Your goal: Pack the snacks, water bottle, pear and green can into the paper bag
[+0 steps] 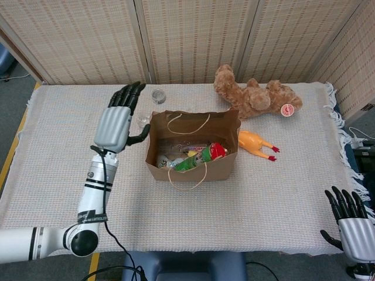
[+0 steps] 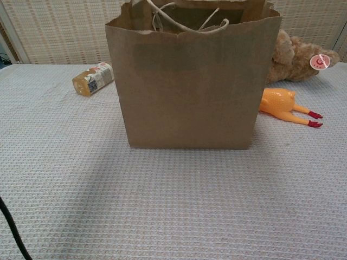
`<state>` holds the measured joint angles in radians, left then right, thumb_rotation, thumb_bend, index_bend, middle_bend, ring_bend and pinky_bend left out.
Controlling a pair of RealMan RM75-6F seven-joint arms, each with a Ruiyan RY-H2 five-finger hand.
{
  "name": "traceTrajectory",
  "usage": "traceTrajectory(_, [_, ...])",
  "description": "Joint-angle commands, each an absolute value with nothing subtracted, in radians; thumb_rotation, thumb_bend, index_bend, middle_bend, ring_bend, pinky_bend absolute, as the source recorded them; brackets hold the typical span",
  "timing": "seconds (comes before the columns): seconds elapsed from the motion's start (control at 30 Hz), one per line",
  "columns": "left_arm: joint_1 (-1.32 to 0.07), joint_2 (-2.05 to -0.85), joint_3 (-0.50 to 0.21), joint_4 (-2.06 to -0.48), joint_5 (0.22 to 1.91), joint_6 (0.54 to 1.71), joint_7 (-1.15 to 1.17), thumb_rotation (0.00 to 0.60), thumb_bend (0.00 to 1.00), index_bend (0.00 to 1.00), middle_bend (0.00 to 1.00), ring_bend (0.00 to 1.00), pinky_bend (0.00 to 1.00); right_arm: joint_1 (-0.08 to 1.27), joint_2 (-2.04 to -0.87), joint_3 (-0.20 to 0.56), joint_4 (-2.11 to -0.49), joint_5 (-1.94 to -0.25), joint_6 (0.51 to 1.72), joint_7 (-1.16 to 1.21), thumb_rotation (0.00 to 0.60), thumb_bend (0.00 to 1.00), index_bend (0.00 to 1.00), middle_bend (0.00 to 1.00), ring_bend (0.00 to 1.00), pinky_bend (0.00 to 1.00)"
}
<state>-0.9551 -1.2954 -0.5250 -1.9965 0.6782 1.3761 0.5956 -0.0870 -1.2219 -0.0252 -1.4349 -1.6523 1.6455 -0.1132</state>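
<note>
The right hand (image 1: 350, 221) hovers open at the desk's (image 1: 281, 187) near edge. The green can (image 1: 202, 157) lies inside the bag (image 1: 193, 171). Left of the bag, the left hand (image 1: 117, 120) hangs open, holding nothing.

**Paper, cloth, plush and plastic**

The matt brown paper bag (image 2: 187, 86) has creased walls and twisted cord handles. It stands on a pale woven waffle-textured tablecloth (image 2: 173, 200) (rough, fringed at one edge). The brown teddy bear (image 1: 255, 93) is fuzzy plush; the orange rubber chicken toy (image 2: 284, 105) looks smooth and glossy.
</note>
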Motion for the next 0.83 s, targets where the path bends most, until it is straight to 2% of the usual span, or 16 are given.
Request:
traceTrajectory(0.03, [-0.784, -1.153, -0.444, -2.042, 0.715, 1.346, 0.458, 0.600, 0.36, 0.00, 0.00, 0.00, 0.08, -0.088, -1.222, -0.026, -1.435, -1.653, 1.647, -0.114, 0.600, 0.00, 0.06, 0.00, 0.00, 0.00])
traceTrajectory(0.17, [-0.616, -1.043, -0.330, -2.063, 0.834, 1.325, 0.304, 0.600, 0.36, 0.00, 0.00, 0.00, 0.08, -0.089, -1.223, -0.026, -1.437, -1.655, 1.649, -0.120, 0.600, 0.00, 0.06, 0.00, 0.00, 0.00])
traceTrajectory(0.33, [-0.435, -0.983, -0.158, -2.027, 1.062, 1.338, 0.137, 0.600, 0.36, 0.00, 0.00, 0.00, 0.08, -0.089, -1.225, -0.026, -1.438, -1.659, 1.652, -0.126, 0.600, 0.00, 0.06, 0.00, 0.00, 0.00])
traceTrajectory(0.53, [-0.225, -1.012, 0.056, -1.861, 1.404, 1.490, 0.027, 0.600, 0.36, 0.00, 0.00, 0.00, 0.06, -0.093, -1.228, -0.026, -1.439, -1.661, 1.659, -0.131, 0.600, 0.00, 0.06, 0.00, 0.00, 0.00])
traceTrajectory(0.7, [-0.094, -1.085, 0.142, -1.671, 1.543, 1.625, -0.008, 0.600, 0.36, 0.00, 0.00, 0.00, 0.02, -0.096, -1.234, -0.024, -1.439, -1.663, 1.666, -0.150, 0.600, 0.00, 0.06, 0.00, 0.00, 0.00])
traceTrajectory(0.83, [-0.051, -1.115, 0.151, -1.589, 1.596, 1.677, -0.009, 0.600, 0.36, 0.00, 0.00, 0.00, 0.01, -0.095, -1.236, -0.021, -1.442, -1.660, 1.665, -0.151, 0.600, 0.00, 0.06, 0.00, 0.00, 0.00])
